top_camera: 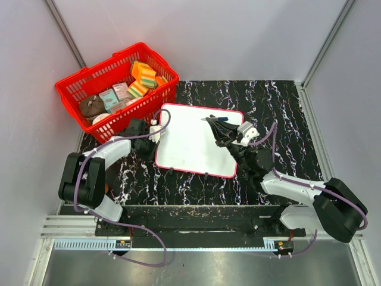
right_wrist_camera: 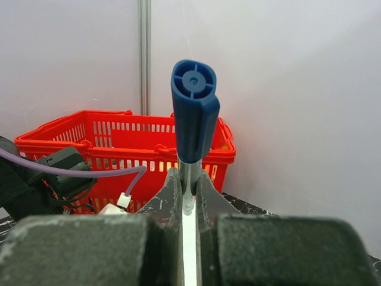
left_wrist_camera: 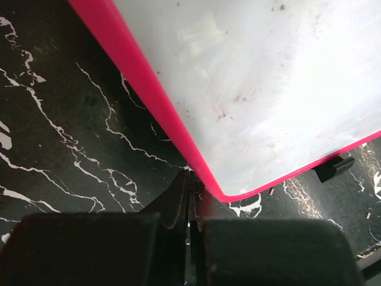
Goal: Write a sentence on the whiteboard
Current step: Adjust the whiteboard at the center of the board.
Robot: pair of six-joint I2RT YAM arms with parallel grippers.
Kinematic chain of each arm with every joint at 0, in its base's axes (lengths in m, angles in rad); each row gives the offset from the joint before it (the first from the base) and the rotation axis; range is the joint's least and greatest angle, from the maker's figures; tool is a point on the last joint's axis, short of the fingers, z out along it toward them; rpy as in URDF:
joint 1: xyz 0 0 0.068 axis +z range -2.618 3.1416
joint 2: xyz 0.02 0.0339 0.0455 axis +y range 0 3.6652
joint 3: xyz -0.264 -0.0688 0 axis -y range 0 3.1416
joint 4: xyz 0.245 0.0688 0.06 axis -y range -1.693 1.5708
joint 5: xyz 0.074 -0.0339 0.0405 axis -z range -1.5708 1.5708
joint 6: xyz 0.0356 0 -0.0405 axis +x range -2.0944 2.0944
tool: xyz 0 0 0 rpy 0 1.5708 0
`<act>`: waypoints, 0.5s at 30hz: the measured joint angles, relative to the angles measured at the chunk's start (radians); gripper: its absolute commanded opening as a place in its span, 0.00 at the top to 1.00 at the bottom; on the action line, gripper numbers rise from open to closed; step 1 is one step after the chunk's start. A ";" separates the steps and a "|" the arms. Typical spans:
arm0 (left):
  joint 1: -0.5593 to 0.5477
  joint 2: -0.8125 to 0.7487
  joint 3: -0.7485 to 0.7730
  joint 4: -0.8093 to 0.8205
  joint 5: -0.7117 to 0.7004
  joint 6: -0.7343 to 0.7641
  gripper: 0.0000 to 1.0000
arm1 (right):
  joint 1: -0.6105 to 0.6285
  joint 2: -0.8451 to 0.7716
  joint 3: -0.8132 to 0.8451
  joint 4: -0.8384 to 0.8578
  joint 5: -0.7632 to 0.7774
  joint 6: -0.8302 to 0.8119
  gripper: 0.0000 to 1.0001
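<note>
Two materials make up the setting: a black tabletop [top_camera: 286, 107] veined with white, and pale plain walls [top_camera: 238, 36] closing it in on three sides. A metal rail [top_camera: 77, 244] runs along the near edge.

At the far left corner stands a red basket [top_camera: 71, 89]. It holds orange, yellow and green sponges [top_camera: 143, 74], some small boxes [top_camera: 116, 95] and a brown lump [top_camera: 92, 107] too small to name.

The whiteboard [top_camera: 190, 143] lies flat at the middle of the tabletop, slightly skewed, just beside the basket. Two of its black feet [left_wrist_camera: 333, 168] show at its near edge.

The left gripper [left_wrist_camera: 189, 193] is clenched, its tips against the board's red frame on the left side. The right gripper [right_wrist_camera: 189, 179] hangs over the board's far right corner, grasping a blue-capped marker [right_wrist_camera: 194, 113] by its pale barrel.
</note>
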 measured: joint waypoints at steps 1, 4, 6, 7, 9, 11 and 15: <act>0.000 -0.004 0.000 -0.005 0.006 -0.003 1.00 | 0.000 0.000 0.000 0.000 0.000 -0.001 1.00; 0.000 -0.015 0.000 -0.016 0.022 -0.007 1.00 | 0.000 0.000 0.000 0.000 0.000 -0.003 1.00; 0.000 -0.021 0.000 -0.020 0.029 -0.007 1.00 | 0.000 0.000 0.000 0.000 0.000 -0.004 1.00; 0.000 -0.023 0.000 -0.021 0.033 -0.007 1.00 | 0.000 0.000 0.000 0.000 0.000 -0.004 1.00; 0.000 -0.029 0.000 -0.023 0.047 -0.007 1.00 | 0.000 0.000 0.000 0.000 0.001 -0.006 1.00; 0.000 -0.034 0.000 -0.024 0.060 -0.006 1.00 | 0.000 0.000 0.000 0.000 0.009 -0.009 1.00; -0.003 -0.037 0.000 -0.027 0.072 -0.006 1.00 | 0.000 0.000 0.000 0.000 0.022 -0.015 1.00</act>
